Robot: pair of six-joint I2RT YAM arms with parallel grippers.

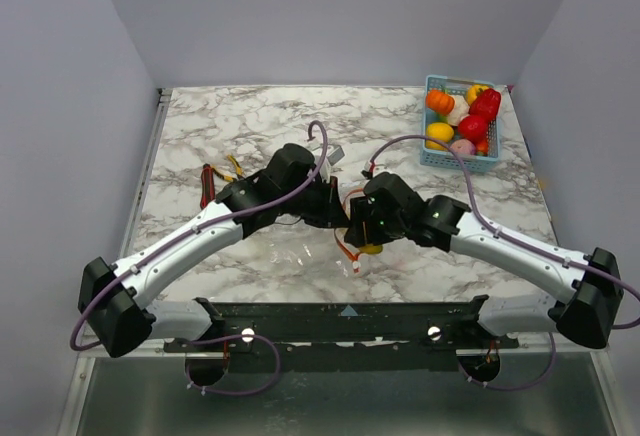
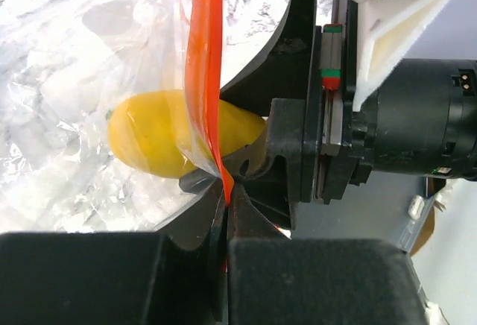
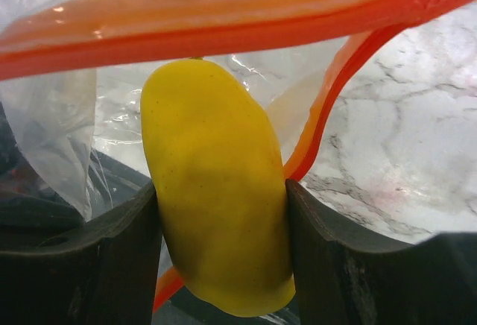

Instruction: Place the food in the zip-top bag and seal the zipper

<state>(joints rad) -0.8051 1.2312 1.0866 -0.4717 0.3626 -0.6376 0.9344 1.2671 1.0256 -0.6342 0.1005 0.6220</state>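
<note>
- Left gripper (image 2: pixel 225 207): jaws clenched on the zipper (image 2: pixel 203 79). The red-orange strip runs from the top centre of the left wrist view straight down into the seam between the black fingers.
- Likely reason: pinching one lip holds the zip-top bag (image 2: pixel 89 79) up so the mouth gapes for the other arm.
- Right gripper (image 3: pixel 220 217): jaws part-way apart, grasping a yellow food piece (image 3: pixel 216 191). A dark finger presses each flank, low in the right wrist view.
- Piece relative to the jaws: squarely between them, long axis upright in frame. Its upper end pokes well above the fingertips, its lower end below them.
- Piece relative to the bag: one zipper strip crosses just above its top, the other passes behind it at right. I judge it to be at the mouth, partly in. In the left wrist view, film covers its left half.
- Top view: both grippers meet at frame centre over the marble table (image 1: pixel 230 116).
- Remaining food (image 1: pixel 470 121) sits in the blue basket (image 1: pixel 458 164) at upper right, well apart.
</note>
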